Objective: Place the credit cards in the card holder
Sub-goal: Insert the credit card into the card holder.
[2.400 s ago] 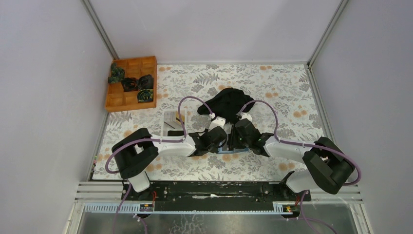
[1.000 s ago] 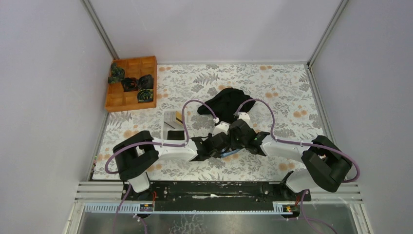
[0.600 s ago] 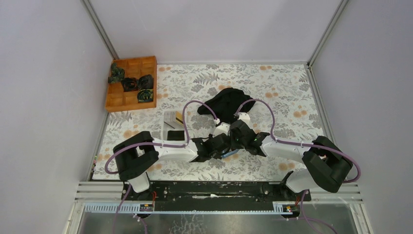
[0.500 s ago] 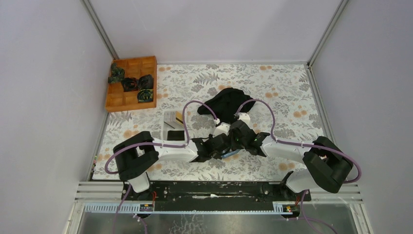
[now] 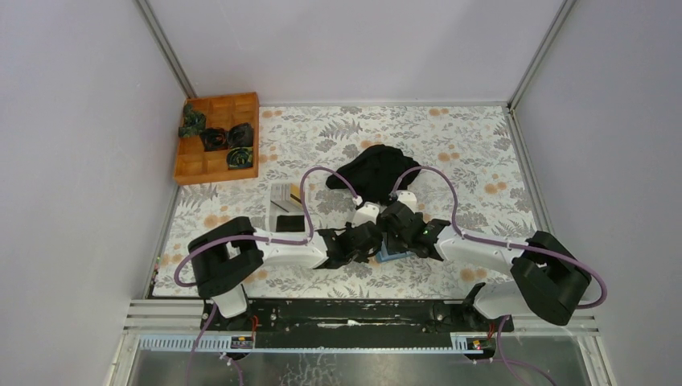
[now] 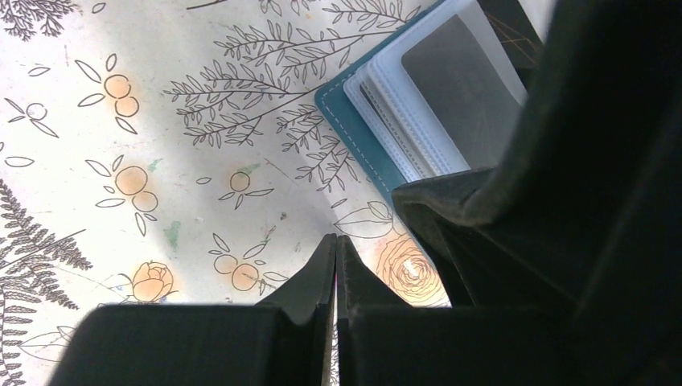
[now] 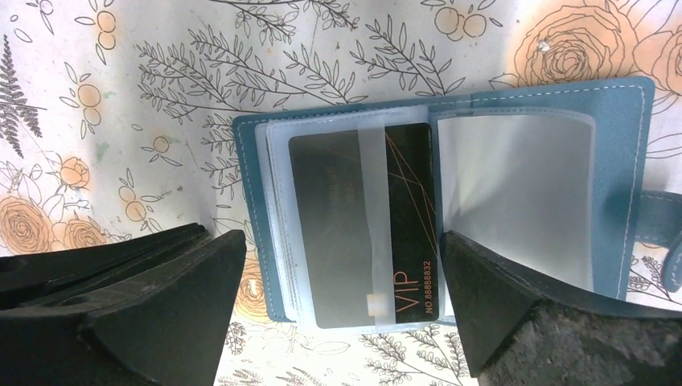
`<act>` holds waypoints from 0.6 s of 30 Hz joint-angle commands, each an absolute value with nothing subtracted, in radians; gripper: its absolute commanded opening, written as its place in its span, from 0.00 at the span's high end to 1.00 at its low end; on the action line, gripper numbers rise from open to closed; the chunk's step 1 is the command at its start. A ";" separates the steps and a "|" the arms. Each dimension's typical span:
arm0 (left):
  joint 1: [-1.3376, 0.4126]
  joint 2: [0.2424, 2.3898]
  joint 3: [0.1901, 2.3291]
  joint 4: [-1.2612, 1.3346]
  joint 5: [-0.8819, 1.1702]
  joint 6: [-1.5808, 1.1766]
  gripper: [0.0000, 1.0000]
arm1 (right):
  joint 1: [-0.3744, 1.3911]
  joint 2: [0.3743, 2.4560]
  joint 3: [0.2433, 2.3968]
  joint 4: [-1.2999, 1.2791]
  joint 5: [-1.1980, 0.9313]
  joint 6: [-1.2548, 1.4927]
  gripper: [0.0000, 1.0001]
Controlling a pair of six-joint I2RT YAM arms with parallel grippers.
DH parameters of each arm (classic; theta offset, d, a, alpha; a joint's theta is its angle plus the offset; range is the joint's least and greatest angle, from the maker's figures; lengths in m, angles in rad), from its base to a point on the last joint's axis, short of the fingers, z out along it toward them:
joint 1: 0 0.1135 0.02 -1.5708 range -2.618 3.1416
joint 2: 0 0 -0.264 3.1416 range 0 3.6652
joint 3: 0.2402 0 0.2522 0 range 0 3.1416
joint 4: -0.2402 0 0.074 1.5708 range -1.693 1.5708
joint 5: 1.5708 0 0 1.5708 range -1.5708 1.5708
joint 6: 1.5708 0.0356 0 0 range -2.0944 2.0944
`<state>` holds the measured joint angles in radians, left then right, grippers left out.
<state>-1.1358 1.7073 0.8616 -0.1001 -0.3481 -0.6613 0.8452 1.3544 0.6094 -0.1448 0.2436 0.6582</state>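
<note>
The holder [image 7: 251, 211] lies open on the table [image 7: 161, 80], a black card [image 7: 406, 225] partly under its clear sleeve, beneath the right gripper [image 7: 342, 241] with jaws wide apart, while the left gripper [image 6: 335, 249] just beside it is pinched together, empty.

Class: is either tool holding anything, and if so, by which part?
Nothing is held. The left tool is shut and empty; the right tool is open above the open card holder.
</note>
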 commanded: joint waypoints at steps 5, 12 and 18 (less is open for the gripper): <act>-1.143 1.700 0.840 -0.102 -0.379 -0.677 0.99 | 0.869 1.255 0.682 -0.096 0.226 0.630 0.01; -1.144 1.612 0.845 -0.125 -0.460 -0.691 1.00 | 0.869 1.198 0.722 -0.130 0.250 0.567 0.01; -1.142 1.476 0.792 -0.103 -0.570 -0.706 0.90 | 0.869 1.083 0.695 -0.074 0.308 0.467 0.01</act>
